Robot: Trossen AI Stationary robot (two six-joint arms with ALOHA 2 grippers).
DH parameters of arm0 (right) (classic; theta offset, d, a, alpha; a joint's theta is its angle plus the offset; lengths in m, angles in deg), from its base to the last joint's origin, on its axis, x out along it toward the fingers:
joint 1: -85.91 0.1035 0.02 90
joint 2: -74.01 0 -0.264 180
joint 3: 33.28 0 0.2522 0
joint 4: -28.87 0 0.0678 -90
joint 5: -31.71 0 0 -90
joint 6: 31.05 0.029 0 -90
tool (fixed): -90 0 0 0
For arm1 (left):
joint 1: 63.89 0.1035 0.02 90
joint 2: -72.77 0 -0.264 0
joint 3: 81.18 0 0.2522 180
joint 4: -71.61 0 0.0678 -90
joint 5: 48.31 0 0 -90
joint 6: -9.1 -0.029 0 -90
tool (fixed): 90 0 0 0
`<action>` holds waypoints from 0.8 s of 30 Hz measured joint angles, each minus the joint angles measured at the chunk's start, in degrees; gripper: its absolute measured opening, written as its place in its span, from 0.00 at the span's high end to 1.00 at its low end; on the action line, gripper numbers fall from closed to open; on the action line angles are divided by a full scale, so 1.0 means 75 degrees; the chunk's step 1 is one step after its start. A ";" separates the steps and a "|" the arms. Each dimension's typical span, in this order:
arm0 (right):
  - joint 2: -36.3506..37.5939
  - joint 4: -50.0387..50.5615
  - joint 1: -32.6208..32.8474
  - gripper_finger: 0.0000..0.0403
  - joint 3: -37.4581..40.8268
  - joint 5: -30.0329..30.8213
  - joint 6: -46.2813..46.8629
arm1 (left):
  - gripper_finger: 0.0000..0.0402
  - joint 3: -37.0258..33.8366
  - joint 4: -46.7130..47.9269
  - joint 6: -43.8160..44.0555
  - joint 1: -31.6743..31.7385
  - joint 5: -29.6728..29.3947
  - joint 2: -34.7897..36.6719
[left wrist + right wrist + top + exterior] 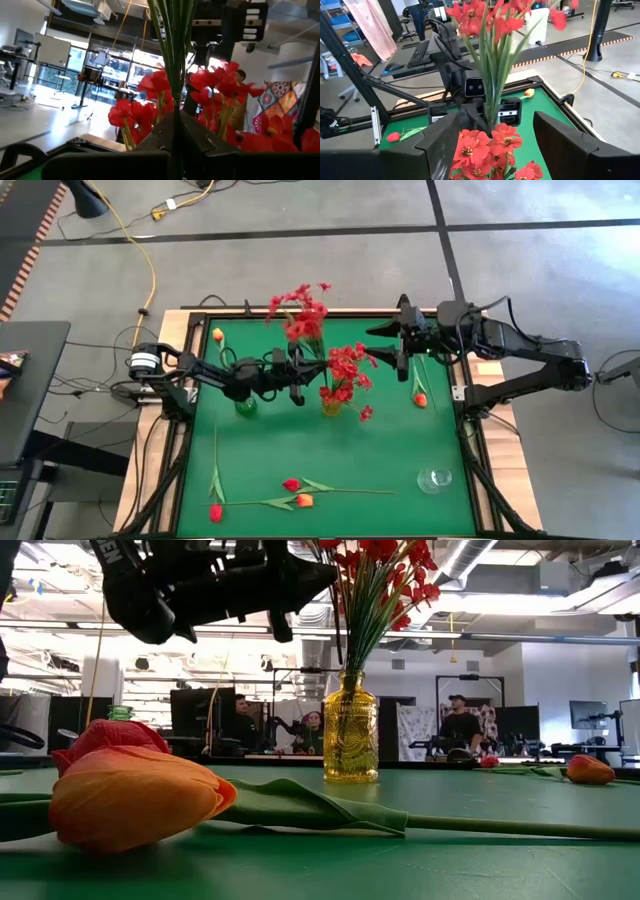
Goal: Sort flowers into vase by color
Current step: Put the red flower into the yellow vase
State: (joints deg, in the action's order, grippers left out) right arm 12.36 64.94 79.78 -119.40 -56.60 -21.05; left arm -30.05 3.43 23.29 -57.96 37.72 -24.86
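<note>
Left end effector (297, 370) pinches the red blossom bunch (300, 315) low on its stems, just beside the yellow vase (331, 406). Right end effector (392, 343) spread, empty, beyond that vase. Bunch looks light, top-heavy; thin stems probably bend, so grip stems together.

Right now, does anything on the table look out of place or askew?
Nothing spilled or broken. The left end effector holds a red bunch by its stems, not in any vase. Loose tulips lie flat near the front edge; the yellow vase stands upright.
</note>
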 joint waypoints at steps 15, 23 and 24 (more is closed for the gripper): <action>0.0000 -0.0003 0.0006 0.30 0.0000 -0.0006 0.0006 | 1.00 0.0452 0.0883 -0.0287 0.0003 0.0244 -0.0003; 0.0000 -0.0005 0.0006 0.30 0.0000 -0.0012 0.0006 | 1.00 0.0431 0.0405 -0.0057 0.0003 0.0224 -0.0402; 0.0000 -0.0005 0.0006 0.30 0.0000 -0.0018 0.0006 | 1.00 0.0426 0.0113 0.0049 0.0003 0.0216 -0.0594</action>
State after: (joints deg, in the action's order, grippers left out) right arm 12.36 64.90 79.82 -119.40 -56.73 -21.00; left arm -26.86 4.28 23.66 -57.93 39.34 -29.32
